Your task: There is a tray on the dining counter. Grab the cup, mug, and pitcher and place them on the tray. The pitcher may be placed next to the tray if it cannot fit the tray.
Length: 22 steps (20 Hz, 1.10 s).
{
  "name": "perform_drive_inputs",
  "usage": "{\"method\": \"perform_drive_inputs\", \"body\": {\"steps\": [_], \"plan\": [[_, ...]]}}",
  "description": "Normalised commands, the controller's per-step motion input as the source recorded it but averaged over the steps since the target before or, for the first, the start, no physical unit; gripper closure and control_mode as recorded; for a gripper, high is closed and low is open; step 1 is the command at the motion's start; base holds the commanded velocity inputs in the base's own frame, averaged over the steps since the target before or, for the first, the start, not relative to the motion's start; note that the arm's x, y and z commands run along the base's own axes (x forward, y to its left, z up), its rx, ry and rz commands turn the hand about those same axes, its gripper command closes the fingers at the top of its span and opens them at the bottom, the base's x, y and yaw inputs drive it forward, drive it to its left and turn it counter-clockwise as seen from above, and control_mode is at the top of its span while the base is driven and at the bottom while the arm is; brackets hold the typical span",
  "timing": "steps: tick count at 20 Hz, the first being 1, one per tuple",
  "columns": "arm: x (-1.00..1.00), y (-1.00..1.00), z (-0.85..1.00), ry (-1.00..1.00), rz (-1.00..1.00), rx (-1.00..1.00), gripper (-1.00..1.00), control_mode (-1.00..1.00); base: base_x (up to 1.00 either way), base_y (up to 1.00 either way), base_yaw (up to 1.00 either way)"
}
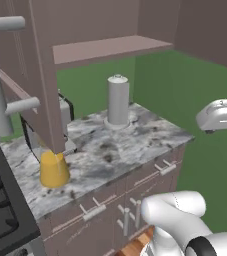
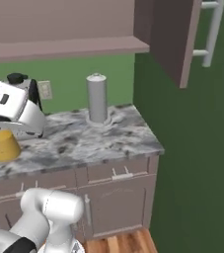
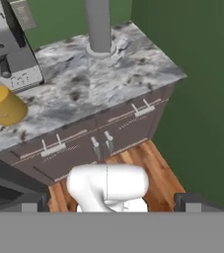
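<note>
The pitcher [image 1: 54, 170] [image 2: 5, 145] [image 3: 4, 105] is a conical glass carafe with orange-yellow contents. It stands upright on the marbled worktop [image 1: 120, 145] near its front edge, beside the stove. My gripper [image 3: 108, 201] is open, its dark fingertips [image 3: 15, 200] wide apart with nothing between them. It hangs in front of the worktop, well back from the pitcher, which lies at the left edge of the hand view. The tray, dining counter, cup and mug are out of view.
A grey upright cylinder [image 1: 118, 100] [image 2: 97, 98] stands at the back of the worktop. A grey appliance [image 3: 10, 54] sits behind the pitcher. The black stove [image 1: 0, 200] is to the left. An open cabinet door [image 1: 40, 75] hangs above the pitcher. Drawers [image 3: 133, 118] face me.
</note>
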Motion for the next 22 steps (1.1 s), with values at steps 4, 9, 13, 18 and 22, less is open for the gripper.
{"method": "perform_drive_inputs", "body": {"steps": [4, 9, 13, 18, 22], "plan": [[0.0, 0.0, 0.0, 0.0, 0.0, 0.0, -1.0, 1.0, 0.68, -0.19, 0.41], [0.0, 0.0, 0.0, 0.0, 0.0, 0.0, -1.0, 1.0, 0.46, -0.03, 0.17], [0.0, 0.0, 0.0, 0.0, 0.0, 0.0, -1.0, 1.0, 0.21, 0.11, 0.14], [0.0, 0.0, 0.0, 0.0, 0.0, 0.0, -1.0, 1.0, 0.19, 0.02, 0.32], [0.0, 0.0, 0.0, 0.0, 0.0, 0.0, -1.0, 1.0, 0.18, 0.0, 0.38]]}}
